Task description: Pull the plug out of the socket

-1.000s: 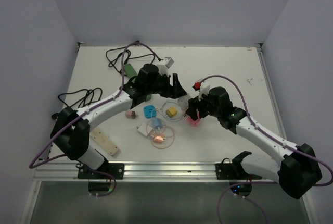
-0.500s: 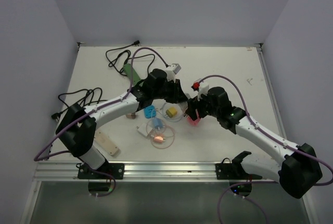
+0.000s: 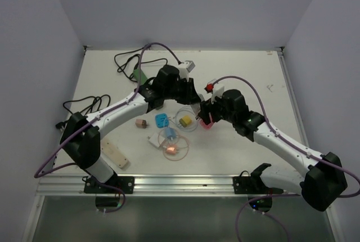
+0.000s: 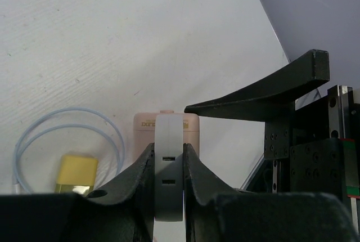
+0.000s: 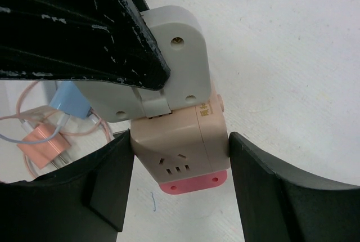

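The plug (image 4: 169, 163) is a rounded white block, seen edge-on in the left wrist view. My left gripper (image 4: 168, 155) is shut on it, one black finger on each flat side. It sits in the top of the socket (image 5: 180, 140), a beige-pink cube with a red base. My right gripper (image 5: 180, 147) is shut on that cube, its fingers (image 5: 109, 180) against both sides. The plug (image 5: 169, 56) shows pale grey above the socket. From above, both grippers meet at mid-table over the socket (image 3: 206, 119), and the plug itself shows pale between them.
Small adapters lie left of the socket: yellow with a blue cable loop (image 3: 185, 121), blue (image 3: 161, 120), orange (image 3: 170, 149), white (image 3: 154, 139). A green strip (image 3: 139, 75) and black cables (image 3: 126, 60) lie at the back left. A beige strip (image 3: 114, 155) lies near the front left.
My left gripper closed on the plug. The right gripper kept its hold on the socket and shifted slightly back and left.
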Controlling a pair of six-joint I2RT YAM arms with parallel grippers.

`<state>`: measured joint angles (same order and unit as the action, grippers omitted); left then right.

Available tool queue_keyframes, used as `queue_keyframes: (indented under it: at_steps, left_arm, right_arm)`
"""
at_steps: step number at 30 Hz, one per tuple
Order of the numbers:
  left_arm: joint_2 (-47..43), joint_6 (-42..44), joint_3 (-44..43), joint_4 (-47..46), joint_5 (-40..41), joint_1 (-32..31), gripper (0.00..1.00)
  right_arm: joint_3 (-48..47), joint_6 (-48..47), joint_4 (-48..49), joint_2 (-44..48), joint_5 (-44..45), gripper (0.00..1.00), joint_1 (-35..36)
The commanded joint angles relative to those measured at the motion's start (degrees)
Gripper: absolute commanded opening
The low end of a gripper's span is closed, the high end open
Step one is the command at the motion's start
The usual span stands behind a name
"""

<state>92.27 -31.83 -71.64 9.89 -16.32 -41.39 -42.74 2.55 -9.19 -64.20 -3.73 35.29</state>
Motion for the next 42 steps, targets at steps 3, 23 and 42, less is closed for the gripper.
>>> queue_keyframes:
  at_steps: [3, 23, 42]
  left_arm:
    - [-4.46, 2.13, -5.61, -1.54, 2.87, 6.05, 0.0]
    - [-8.77, 3.01, -1.07, 0.57, 4.19, 11.85, 0.0]
    - [-4.2, -3.94, 19.96, -12.0, 0.23, 12.29, 0.48]
  right_arm:
    - [-1.55, -1.58, -5.83, -2.59, 1.0, 0.0, 1.01]
    - [-2.61, -0.88, -6.89, -2.51, 1.61, 0.0, 1.71]
    - [-3.14, 1.59, -5.84, 1.1, -1.54, 0.0, 1.71]
